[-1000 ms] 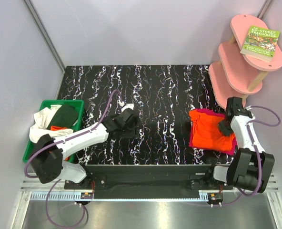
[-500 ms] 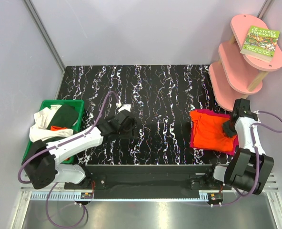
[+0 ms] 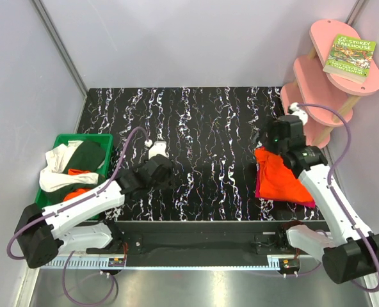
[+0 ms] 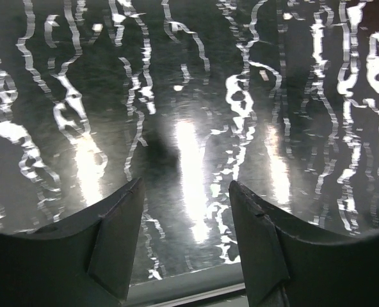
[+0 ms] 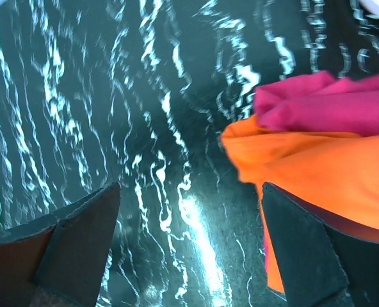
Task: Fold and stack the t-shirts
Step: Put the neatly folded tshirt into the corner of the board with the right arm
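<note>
The folded orange shirt (image 3: 282, 179) lies on the right side of the desk (image 3: 209, 115), on top of the magenta shirt (image 5: 317, 105). The magenta one shows only as a rim along the orange one's left and near edges, and as a bunched fold at its far corner. The stack sits near the foot of the pink shelf (image 3: 317, 96), which holds a book (image 3: 349, 54) on its top tier.

The right pincer (image 5: 189, 198) hangs above the far left corner of this stack. Its fingers are spread wide with nothing between them, only bare desk below, and the orange edge is close to the right finger.

The left pincer (image 4: 186, 192) is left of the desk's middle, also above bare desk. Its fingers are apart and it holds nothing.

At the left edge is the green bin (image 3: 80, 136). It holds a white shirt (image 3: 55, 179), which spills over its near left rim, a dark green shirt (image 3: 87, 157) and some orange cloth (image 3: 80, 192), all loosely heaped.
</note>
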Robot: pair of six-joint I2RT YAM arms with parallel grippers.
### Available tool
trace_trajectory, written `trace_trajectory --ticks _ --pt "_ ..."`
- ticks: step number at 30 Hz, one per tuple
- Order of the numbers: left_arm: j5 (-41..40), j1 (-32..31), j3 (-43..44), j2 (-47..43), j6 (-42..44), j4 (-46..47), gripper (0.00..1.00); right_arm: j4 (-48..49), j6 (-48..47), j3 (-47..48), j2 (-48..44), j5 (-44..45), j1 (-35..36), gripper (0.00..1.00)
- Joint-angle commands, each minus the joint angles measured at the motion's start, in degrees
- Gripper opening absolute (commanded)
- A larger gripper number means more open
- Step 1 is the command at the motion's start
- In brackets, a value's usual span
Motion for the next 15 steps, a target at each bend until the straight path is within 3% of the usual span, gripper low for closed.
trace_trajectory --ticks 1,10,15 --pt "-7.41 -1.24 -0.24 -1.59 0.57 -3.39 0.6 1.88 -3.99 -0.56 2.76 7.62 10.78 0.99" --pt "-11.63 -1.95 3.54 1.4 -2.33 -9.38 0.61 0.56 -8.73 7.43 19.9 35.71 37.92 1.0" --pt "-13.3 -2.04 3.55 -1.14 -3.12 -10.44 0.62 -1.19 -11.64 13.06 25.0 41.91 42.7 1.0"
